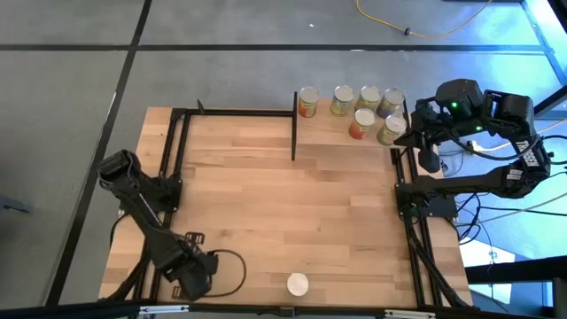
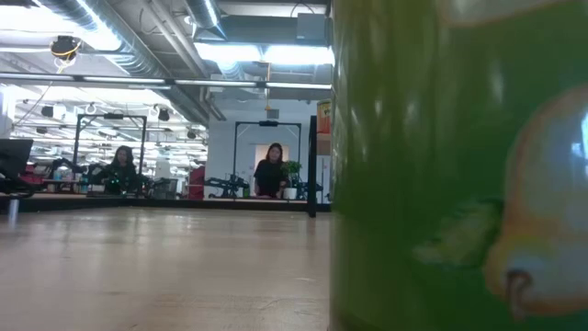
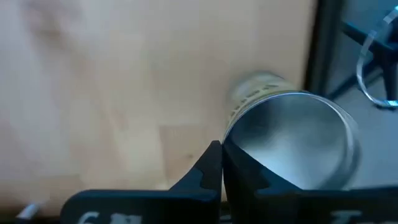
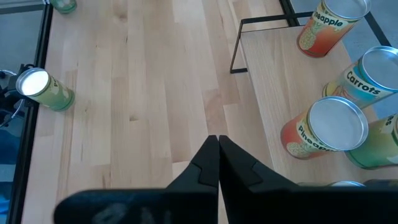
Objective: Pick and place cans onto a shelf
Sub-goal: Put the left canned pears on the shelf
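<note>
Left gripper low at the near left of the table, fingers shut. At its fingertips is a can, upright, shiny top facing the wrist camera; whether tips and can touch cannot be told. In the high view a can sits alone near the table's front edge, right of the left arm's wrist.

Low view: a green-labelled can fills the right half of the picture, very close to the lens. Beyond the tabletop, two people sit far off in the room.

Right gripper clenched, empty, hovering over the table beside the shelf, by the far right corner. In the high view the right arm sits at the table's right edge, next to the shelf's cans.

Shelf at the far right of the table, black upright panel on its left side. Six cans on it: four in a back row, the leftmost orange-labelled, then two in front. Right wrist view shows an orange pineapple can nearest, a carrots can behind it, another pineapple can farther on.
</note>
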Robot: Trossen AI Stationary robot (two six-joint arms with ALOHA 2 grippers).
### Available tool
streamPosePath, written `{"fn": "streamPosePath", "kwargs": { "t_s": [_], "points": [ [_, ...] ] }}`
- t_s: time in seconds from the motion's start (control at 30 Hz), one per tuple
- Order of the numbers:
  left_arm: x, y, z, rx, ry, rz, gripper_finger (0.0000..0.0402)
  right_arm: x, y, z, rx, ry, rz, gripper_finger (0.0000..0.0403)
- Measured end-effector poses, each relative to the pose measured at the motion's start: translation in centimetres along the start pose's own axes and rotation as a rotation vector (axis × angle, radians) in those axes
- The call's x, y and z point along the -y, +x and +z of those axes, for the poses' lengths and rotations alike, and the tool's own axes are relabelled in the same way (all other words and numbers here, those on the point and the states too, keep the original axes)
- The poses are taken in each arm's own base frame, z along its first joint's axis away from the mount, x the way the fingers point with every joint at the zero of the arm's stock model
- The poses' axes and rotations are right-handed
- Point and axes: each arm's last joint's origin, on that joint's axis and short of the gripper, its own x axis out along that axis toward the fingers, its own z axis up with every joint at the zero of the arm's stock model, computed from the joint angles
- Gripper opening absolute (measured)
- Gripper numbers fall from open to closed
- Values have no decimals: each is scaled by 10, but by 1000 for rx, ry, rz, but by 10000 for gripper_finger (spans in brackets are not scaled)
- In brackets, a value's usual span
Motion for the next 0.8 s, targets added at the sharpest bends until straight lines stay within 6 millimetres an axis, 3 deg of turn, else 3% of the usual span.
{"fn": "streamPosePath", "kwargs": {
  "t_s": [0.23,0.47,0.8],
  "points": [
    [-20,-17,36,86,-80,-16,0,0,0,0,0,0,0,4],
    [-47,-58,79,288,-157,12,0,0,0,0,0,-1,0,4],
    [-113,-112,134,473,-272,41,0,0,0,0,0,-7,0,4]
  ]
}}
